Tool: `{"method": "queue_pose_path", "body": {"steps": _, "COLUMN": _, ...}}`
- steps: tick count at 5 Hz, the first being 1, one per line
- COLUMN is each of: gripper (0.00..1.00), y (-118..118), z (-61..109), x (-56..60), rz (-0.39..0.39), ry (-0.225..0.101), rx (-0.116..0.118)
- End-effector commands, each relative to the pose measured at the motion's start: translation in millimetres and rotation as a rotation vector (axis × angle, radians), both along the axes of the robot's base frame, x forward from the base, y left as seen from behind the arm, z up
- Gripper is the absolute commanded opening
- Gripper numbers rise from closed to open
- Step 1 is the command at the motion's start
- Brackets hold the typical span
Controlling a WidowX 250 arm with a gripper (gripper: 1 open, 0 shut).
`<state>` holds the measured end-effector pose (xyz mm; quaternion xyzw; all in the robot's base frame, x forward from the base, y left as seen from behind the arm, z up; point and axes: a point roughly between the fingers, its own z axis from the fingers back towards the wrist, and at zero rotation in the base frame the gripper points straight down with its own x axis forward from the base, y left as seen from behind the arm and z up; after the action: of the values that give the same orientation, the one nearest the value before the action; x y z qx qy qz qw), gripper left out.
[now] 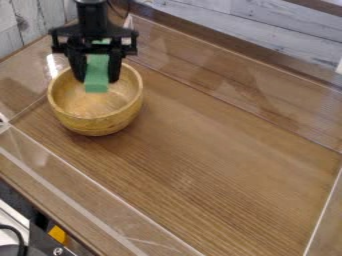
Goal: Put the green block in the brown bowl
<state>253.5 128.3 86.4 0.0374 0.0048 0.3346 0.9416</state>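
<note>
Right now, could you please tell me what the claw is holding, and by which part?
The claw holds the green block by its upper part, the lower end hanging free.

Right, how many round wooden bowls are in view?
1: the light-brown wooden bowl, near the left edge of the tabletop, under the black gripper.
</note>
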Motion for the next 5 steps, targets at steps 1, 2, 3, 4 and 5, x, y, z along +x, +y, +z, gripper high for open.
{"method": "queue_pose_path", "body": {"steps": 1, "gripper": 0.0, "y": 12, "z": -5.3, "x": 2.9, "rz": 0.002, "ry": -0.021, "rx": 0.026}}
{"method": "queue_pose_path", "body": {"steps": 2, "gripper": 0.0, "y": 22, "z": -18.3, "x": 1.5, "rz": 0.007, "ry": -0.009, "rx": 0.032}}
{"method": "queue_pose_path", "body": {"steps": 3, "gripper": 1.0, "y": 35, "z": -17.7, "x": 1.5, "rz": -0.014, "ry": -0.001, "rx": 0.035}}
{"method": "queue_pose_path", "body": {"steps": 4, "gripper": 0.0, "y": 46, "z": -16.4, "x": 2.6, "rz": -0.034, "ry": 0.004, "rx": 0.031}}
{"method": "queue_pose_path", "body": {"steps": 5, "gripper": 1.0, "y": 50, "z": -7.0, "x": -0.8, "rz": -0.075, "ry": 0.01, "rx": 0.028}}
